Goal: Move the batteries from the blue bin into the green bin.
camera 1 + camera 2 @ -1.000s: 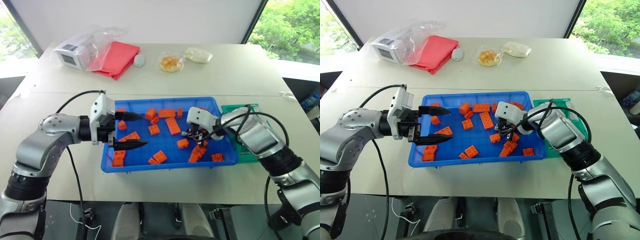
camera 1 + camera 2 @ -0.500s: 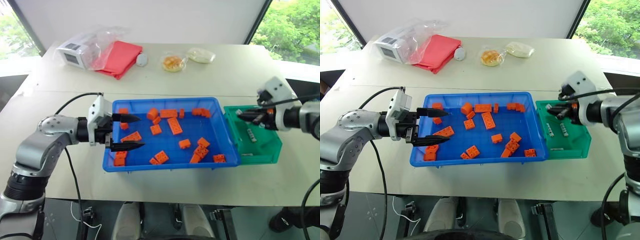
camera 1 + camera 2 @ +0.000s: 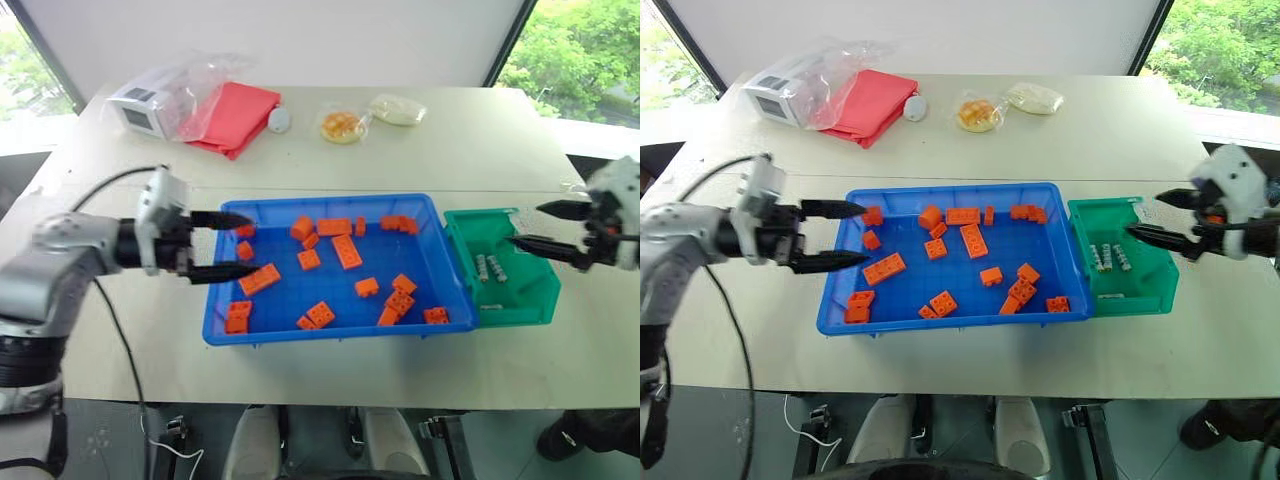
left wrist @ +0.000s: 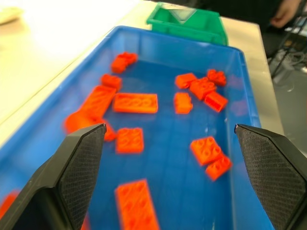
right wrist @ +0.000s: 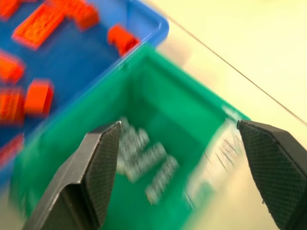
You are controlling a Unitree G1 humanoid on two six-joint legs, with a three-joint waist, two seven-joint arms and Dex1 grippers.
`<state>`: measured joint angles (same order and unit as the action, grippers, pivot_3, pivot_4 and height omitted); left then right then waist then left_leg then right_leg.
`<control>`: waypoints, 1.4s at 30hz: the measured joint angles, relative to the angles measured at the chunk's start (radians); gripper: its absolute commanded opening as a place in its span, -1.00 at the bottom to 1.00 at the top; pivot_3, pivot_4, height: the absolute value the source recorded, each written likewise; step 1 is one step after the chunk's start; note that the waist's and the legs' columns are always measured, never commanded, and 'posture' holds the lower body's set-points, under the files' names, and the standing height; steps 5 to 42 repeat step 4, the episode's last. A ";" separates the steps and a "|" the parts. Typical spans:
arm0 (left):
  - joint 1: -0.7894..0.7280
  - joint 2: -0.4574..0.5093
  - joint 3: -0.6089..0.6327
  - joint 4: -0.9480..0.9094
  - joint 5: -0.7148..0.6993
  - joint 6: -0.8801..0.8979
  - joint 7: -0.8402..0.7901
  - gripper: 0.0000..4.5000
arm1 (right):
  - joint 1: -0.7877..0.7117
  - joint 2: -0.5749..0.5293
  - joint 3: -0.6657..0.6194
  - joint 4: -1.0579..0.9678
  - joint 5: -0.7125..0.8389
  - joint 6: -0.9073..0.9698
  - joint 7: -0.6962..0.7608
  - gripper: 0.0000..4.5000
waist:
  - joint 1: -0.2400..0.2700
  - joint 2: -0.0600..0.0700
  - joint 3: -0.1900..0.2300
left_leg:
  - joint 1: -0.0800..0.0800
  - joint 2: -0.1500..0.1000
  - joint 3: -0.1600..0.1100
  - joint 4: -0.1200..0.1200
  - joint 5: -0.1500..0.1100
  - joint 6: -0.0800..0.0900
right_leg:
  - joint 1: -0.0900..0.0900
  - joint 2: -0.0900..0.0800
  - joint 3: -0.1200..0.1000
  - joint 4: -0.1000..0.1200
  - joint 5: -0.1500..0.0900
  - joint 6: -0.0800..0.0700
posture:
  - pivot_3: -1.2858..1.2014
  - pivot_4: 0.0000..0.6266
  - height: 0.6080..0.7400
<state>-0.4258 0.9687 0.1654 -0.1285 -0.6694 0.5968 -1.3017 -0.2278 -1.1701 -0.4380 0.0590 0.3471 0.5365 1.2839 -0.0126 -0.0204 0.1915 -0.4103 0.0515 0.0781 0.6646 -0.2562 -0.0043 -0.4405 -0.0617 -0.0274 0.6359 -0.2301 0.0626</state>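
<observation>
At the centre of the head view sits the blue bin (image 3: pixel 325 330) on the pale bench (image 3: pixel 300 375), holding scattered orange bricks (image 3: pixel 347 251); I can make out no battery among them. Touching its right end stands the green bin (image 3: pixel 520 305), and the batteries (image 3: pixel 489 267) lie on its floor as a small cluster of silver cylinders toward the side nearer the blue bin. My right wrist view looks down into that green bin and shows the same cluster, blurred, so I cannot count them surely.

My right gripper (image 3: pixel 545 227) hangs at the right edge of the frame, above and just beyond the green bin's far-right corner, its two black fingers spread wide with nothing between them. My left gripper (image 3: pixel 228 245) is at centre left, over the left end of the blue bin, pointing across it toward the right; it too stands wide and empty, one finger above the bin's upper-left corner and the other above a long brick near the left wall. From my left wrist view the bricks spread out along the blue floor with the green bin beyond the far end.

Along the upper part of the frame lie a red cloth (image 3: pixel 236 117), a white box in clear plastic (image 3: pixel 145 108), and two small food bags (image 3: pixel 342 125).
</observation>
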 measured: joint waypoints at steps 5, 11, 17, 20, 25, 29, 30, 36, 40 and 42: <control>0.080 0.113 0.084 0.030 -0.008 0.003 -0.084 1.00 | 0.021 -0.067 -0.037 0.179 0.030 -0.105 0.181 0.77 | -0.008 0.001 0.000 | 0.003 0.000 0.002 0.000 0.000 0.000 | 0.001 -0.001 0.000 0.000 -0.002 -0.003 | 0.03 -0.52 0.91; 0.080 0.113 0.084 0.030 -0.008 0.003 -0.084 1.00 | 0.021 -0.067 -0.037 0.179 0.030 -0.105 0.181 0.77 | -0.008 0.001 0.000 | 0.003 0.000 0.002 0.000 0.000 0.000 | 0.001 -0.001 0.000 0.000 -0.002 -0.003 | 0.03 -0.52 0.91; 0.080 0.113 0.084 0.030 -0.008 0.003 -0.084 1.00 | 0.021 -0.067 -0.037 0.179 0.030 -0.105 0.181 0.77 | -0.008 0.001 0.000 | 0.003 0.000 0.002 0.000 0.000 0.000 | 0.001 -0.001 0.000 0.000 -0.002 -0.003 | 0.03 -0.52 0.91; 0.080 0.113 0.084 0.030 -0.008 0.003 -0.084 1.00 | 0.021 -0.067 -0.037 0.179 0.030 -0.105 0.181 0.77 | -0.008 0.001 0.000 | 0.003 0.000 0.002 0.000 0.000 0.000 | 0.001 -0.001 0.000 0.000 -0.002 -0.003 | 0.03 -0.52 0.91; 0.080 0.113 0.084 0.030 -0.008 0.003 -0.084 1.00 | 0.021 -0.067 -0.037 0.179 0.030 -0.105 0.181 0.77 | -0.008 0.001 0.000 | 0.003 0.000 0.002 0.000 0.000 0.000 | 0.001 -0.001 0.000 0.000 -0.002 -0.003 | 0.03 -0.52 0.91; 0.080 0.113 0.084 0.030 -0.008 0.003 -0.084 1.00 | 0.021 -0.067 -0.037 0.179 0.030 -0.105 0.181 0.77 | -0.008 0.001 0.000 | 0.003 0.000 0.002 0.000 0.000 0.000 | 0.001 -0.001 0.000 0.000 -0.002 -0.003 | 0.03 -0.52 0.91; 0.080 0.113 0.084 0.030 -0.008 0.003 -0.084 1.00 | 0.021 -0.067 -0.037 0.179 0.030 -0.105 0.181 0.77 | -0.008 0.001 0.000 | 0.003 0.000 0.002 0.000 0.000 0.000 | 0.001 -0.001 0.000 0.000 -0.002 -0.003 | 0.03 -0.52 0.91; 0.080 0.113 0.084 0.030 -0.008 0.003 -0.084 1.00 | 0.021 -0.067 -0.037 0.179 0.030 -0.105 0.181 0.77 | -0.008 0.001 0.000 | 0.003 0.000 0.002 0.000 0.000 0.000 | 0.001 -0.001 0.000 0.000 -0.002 -0.003 | 0.03 -0.52 0.91; 0.080 0.113 0.084 0.030 -0.008 0.003 -0.084 1.00 | 0.021 -0.067 -0.037 0.179 0.030 -0.105 0.181 0.77 | -0.008 0.001 0.000 | 0.003 0.000 0.002 0.000 0.000 0.000 | 0.001 -0.001 0.000 0.000 -0.002 -0.003 | 0.03 -0.52 0.91; 0.080 0.113 0.084 0.030 -0.008 0.003 -0.084 1.00 | 0.021 -0.067 -0.037 0.179 0.030 -0.105 0.181 0.77 | -0.008 0.001 0.000 | 0.003 0.000 0.002 0.000 0.000 0.000 | 0.001 -0.001 0.000 0.000 -0.002 -0.003 | 0.03 -0.52 0.91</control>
